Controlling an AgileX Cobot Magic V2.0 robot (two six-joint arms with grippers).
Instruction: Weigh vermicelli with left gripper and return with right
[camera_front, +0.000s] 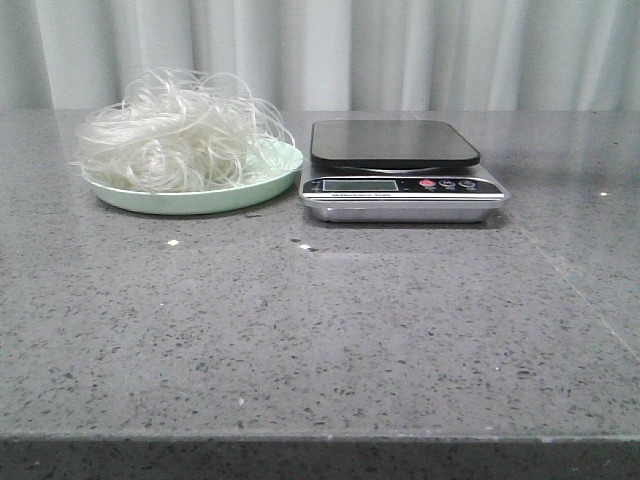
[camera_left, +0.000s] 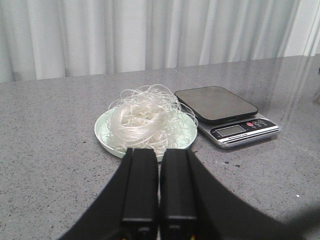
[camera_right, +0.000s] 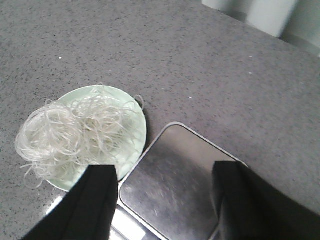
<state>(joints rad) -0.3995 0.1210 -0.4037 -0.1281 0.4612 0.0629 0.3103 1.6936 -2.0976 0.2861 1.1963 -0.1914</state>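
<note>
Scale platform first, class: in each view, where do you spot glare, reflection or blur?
Front view: the scale platform looks matte dark, with small bright glints on the table. Left wrist view: a soft sheen across the platform; the shut left claw is sharp. Right wrist view: the platform mirrors streaky light; the open right claw looms blurred.

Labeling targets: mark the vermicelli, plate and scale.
vermicelli (camera_front: 180, 135), front view, middle of the mound
pale green plate (camera_front: 200, 200), front view, front rim
kitchen scale (camera_front: 392, 142), front view, dark weighing platform
</note>
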